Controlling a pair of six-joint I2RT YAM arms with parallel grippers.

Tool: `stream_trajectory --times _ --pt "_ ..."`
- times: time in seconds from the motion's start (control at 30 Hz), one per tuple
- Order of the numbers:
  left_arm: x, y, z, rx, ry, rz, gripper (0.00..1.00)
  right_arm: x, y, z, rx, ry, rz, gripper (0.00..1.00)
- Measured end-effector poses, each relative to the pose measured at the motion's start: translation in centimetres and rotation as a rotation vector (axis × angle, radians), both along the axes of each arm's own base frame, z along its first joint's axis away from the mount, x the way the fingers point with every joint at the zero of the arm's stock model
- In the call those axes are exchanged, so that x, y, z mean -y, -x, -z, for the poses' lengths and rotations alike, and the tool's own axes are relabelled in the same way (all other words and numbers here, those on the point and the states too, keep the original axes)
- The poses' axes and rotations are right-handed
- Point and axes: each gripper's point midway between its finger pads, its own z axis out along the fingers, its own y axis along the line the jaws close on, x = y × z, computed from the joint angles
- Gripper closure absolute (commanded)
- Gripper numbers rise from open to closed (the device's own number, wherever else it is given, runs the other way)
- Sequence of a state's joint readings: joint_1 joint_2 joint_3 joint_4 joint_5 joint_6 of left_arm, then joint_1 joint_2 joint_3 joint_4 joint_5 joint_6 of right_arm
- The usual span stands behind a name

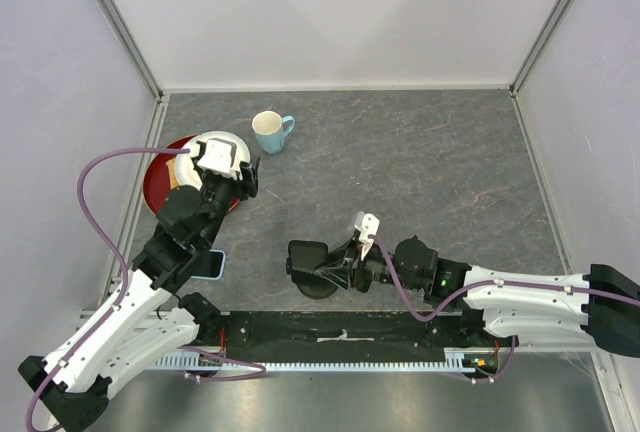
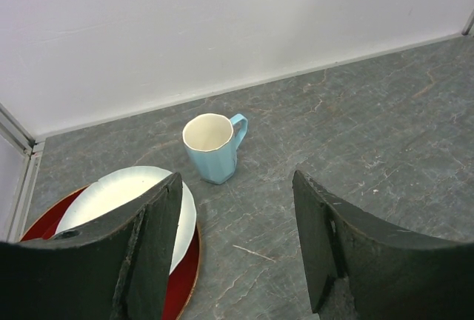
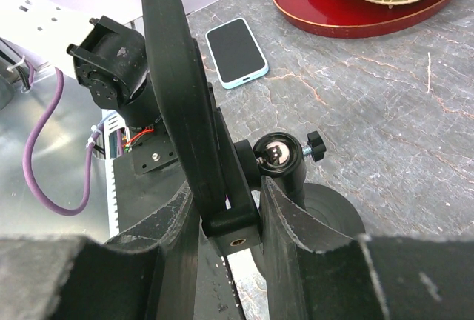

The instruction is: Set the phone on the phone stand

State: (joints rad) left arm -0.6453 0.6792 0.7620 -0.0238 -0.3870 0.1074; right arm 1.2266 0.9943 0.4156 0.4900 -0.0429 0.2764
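Phone lies flat, screen up, on the table, left of the phone stand, untouched. Right tool pinches the stand's lower bracket; we judge this steadies it for loading. Left tool hangs spread and empty, farther left of the stand by the red tray, free to fetch the phone.
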Motion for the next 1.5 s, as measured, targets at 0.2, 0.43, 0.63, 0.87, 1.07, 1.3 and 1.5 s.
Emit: stream_trajectory --times 0.2,0.43,0.63,0.87,1.07,1.3,1.5 --pt "0.1 0.0 0.1 -0.002 -0.001 0.005 0.34 0.0 0.1 0.1 -0.004 0.002 -0.006 0.38" --pt "0.2 0.0 0.1 -0.003 -0.001 0.007 0.34 0.3 0.8 1.1 -0.022 0.045 -0.029 0.15" --pt "0.3 0.0 0.1 -0.003 -0.001 0.013 0.34 1.7 0.7 0.1 0.001 0.043 -0.003 0.12" --pt "0.4 0.0 0.1 -0.002 0.0 0.022 0.35 7.2 -3.7 -2.3 0.003 -0.044 0.354 0.09" --pt "0.5 0.1 0.1 -0.004 0.006 0.024 0.35 13.8 -6.7 -0.6 -0.168 -0.09 0.737 0.09" --pt "0.6 0.0 0.1 -0.007 0.009 0.029 0.35 15.1 -6.8 3.0 -0.353 0.081 0.911 0.06" --pt "0.7 -0.1 0.3 -0.014 0.009 0.031 0.35 12.1 -7.2 1.6 -0.433 0.206 0.958 0.02"
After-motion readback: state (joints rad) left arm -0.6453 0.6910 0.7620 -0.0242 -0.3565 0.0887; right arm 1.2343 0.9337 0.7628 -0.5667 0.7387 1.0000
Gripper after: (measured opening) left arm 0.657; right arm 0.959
